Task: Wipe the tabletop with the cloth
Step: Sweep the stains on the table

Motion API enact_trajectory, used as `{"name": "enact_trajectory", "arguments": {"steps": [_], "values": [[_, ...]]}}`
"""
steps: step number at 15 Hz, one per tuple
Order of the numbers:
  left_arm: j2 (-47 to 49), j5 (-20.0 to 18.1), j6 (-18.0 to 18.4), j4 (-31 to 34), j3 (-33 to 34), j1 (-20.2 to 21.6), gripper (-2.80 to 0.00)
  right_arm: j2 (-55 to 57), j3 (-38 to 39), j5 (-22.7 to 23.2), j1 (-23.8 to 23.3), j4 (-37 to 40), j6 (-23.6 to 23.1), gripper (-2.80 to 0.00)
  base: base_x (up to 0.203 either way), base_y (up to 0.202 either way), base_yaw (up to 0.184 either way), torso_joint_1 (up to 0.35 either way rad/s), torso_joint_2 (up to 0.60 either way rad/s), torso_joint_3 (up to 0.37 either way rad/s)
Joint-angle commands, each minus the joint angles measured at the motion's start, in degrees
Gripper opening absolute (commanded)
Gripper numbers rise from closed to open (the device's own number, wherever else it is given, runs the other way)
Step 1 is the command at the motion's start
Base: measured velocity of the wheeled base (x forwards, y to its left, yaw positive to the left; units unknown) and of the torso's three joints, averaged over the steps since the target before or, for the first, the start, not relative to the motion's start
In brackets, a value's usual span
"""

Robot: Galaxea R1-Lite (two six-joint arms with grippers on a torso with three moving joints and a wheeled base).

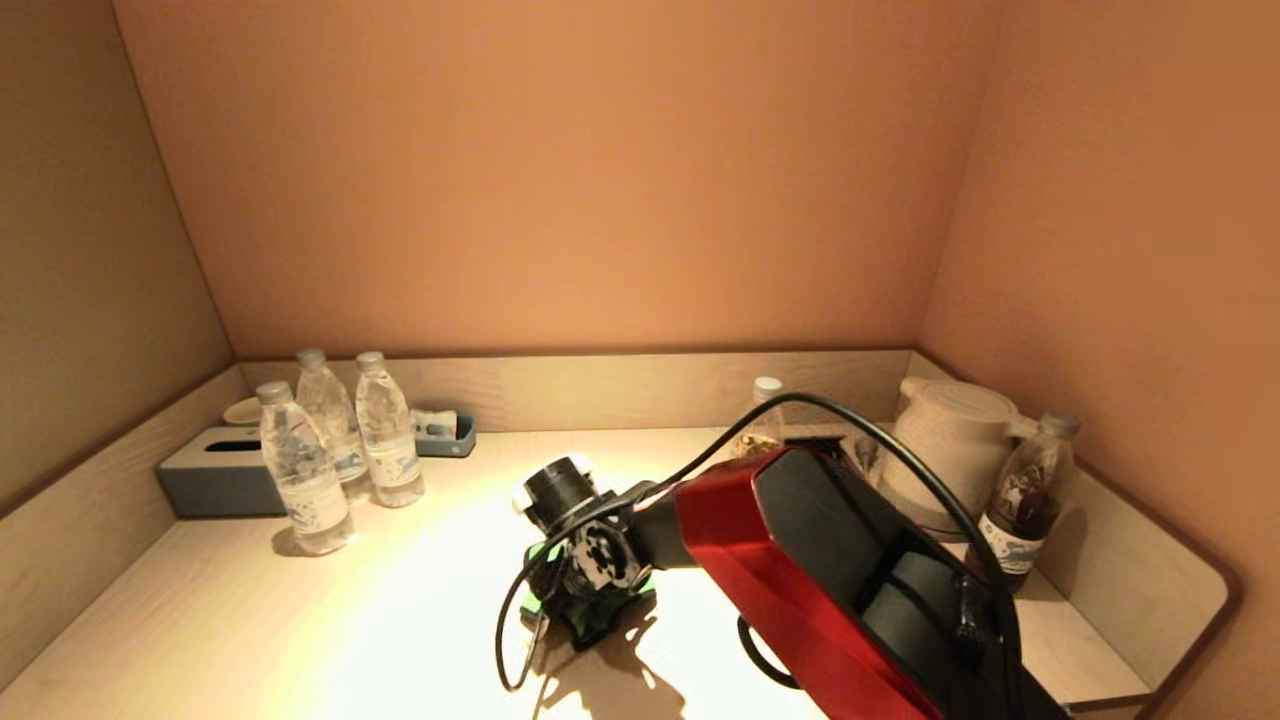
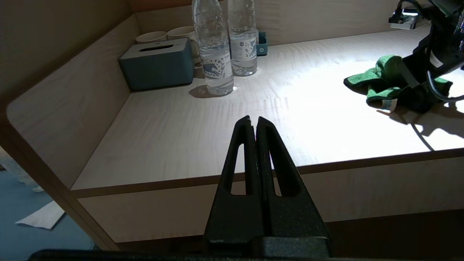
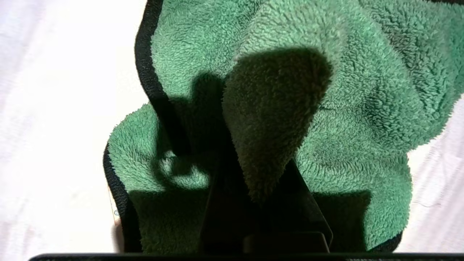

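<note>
Cloth pinched by right gripper on tabletop.

The green cloth (image 3: 326, 119) was bunched on the tabletop (image 1: 300, 620) near its middle, a fold being clamped by the right gripper (image 3: 266, 188). The left gripper (image 2: 253, 125) was held off the front edge, fingers pressed together.

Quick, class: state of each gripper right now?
Left gripper: shut, empty, parked off the front edge of the pale wooden tabletop.
Right gripper: shut on the fluffy green cloth, down on the tabletop.
</note>
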Motion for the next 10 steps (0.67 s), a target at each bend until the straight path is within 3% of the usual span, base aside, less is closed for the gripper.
{"name": "enact_trajectory", "arguments": {"steps": [1, 4, 7, 10], "values": [[0.01, -0.03, 0.02, 0.02, -0.01, 0.0, -2.8, -2.02, 1.7, -0.02, -0.52, 0.82, 0.11, -2.8, 0.0, 0.0, 0.0, 0.0, 0.0, 0.0], [0.01, -0.03, 0.02, 0.02, -0.01, 0.02, -2.8, -8.27, 11.25, -0.06, 0.3, 1.28, 0.07, -2.8, 0.0, 0.0, 0.0, 0.0, 0.0, 0.0], [0.01, -0.03, 0.02, 0.02, -0.01, 0.02, -2.8, -9.81, 13.24, -0.02, 1.34, 1.4, 0.08, -2.8, 0.0, 0.0, 0.0, 0.0, 0.0, 0.0], [0.01, -0.03, 0.02, 0.02, -0.01, -0.06, -2.8, -11.4, 18.81, 0.54, 8.13, 0.75, 0.15, -2.8, 0.0, 0.0, 0.0, 0.0, 0.0, 0.0]]}}
